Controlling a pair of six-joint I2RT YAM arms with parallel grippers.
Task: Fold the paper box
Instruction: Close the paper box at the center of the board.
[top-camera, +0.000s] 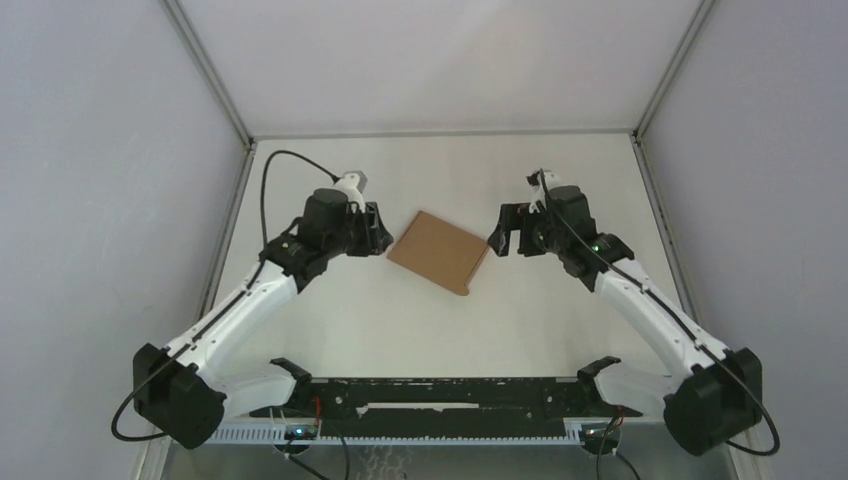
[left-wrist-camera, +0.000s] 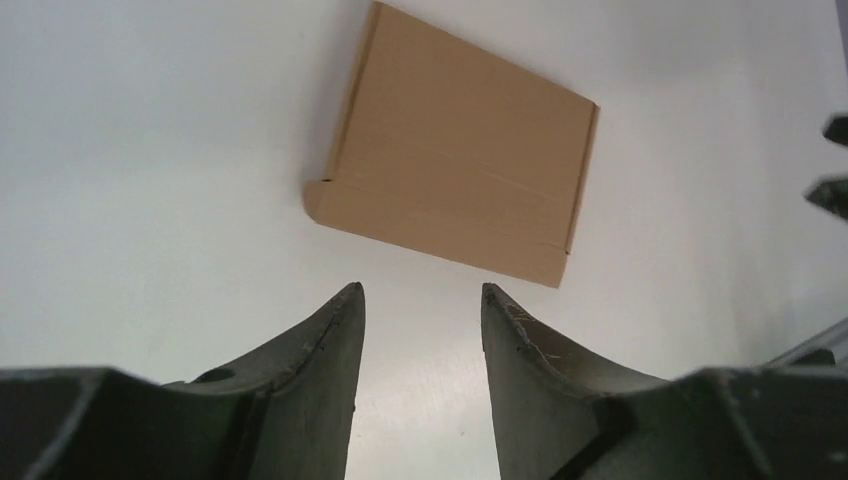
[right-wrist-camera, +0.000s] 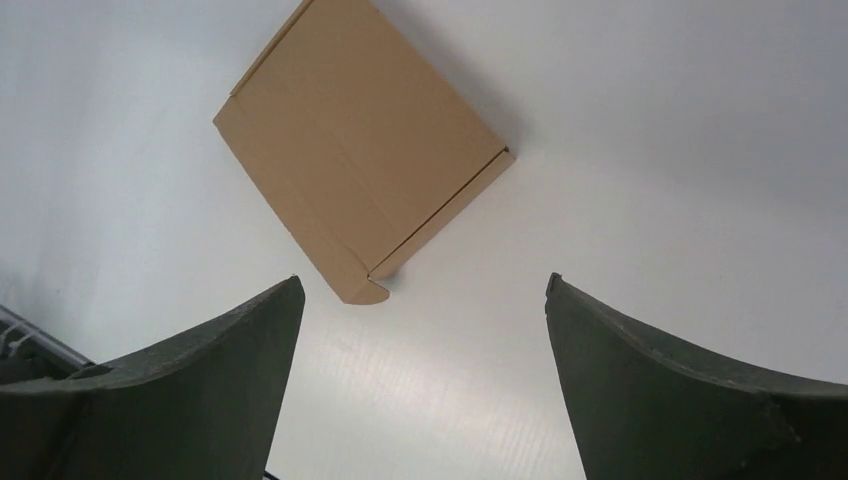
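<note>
Two black grippers flank the flat brown cardboard paper box (top-camera: 438, 250), which lies folded up on the white table (top-camera: 400, 320). The left gripper (top-camera: 383, 232) is partly parted and the right gripper (top-camera: 497, 240) is spread wide; both are empty, just beside it.

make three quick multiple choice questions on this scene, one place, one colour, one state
1. Where is the box?
A) between the left hand and right hand
B) in the left hand
C) on an arm
2. Its colour?
A) red
B) brown
C) white
3. The right hand is:
A) shut on the box
B) shut, empty
C) open, empty
Answers: 1 A, it lies flat on the table with a hand on either side; 2 B, plain brown card; 3 C, fingers wide apart with nothing between.
</note>
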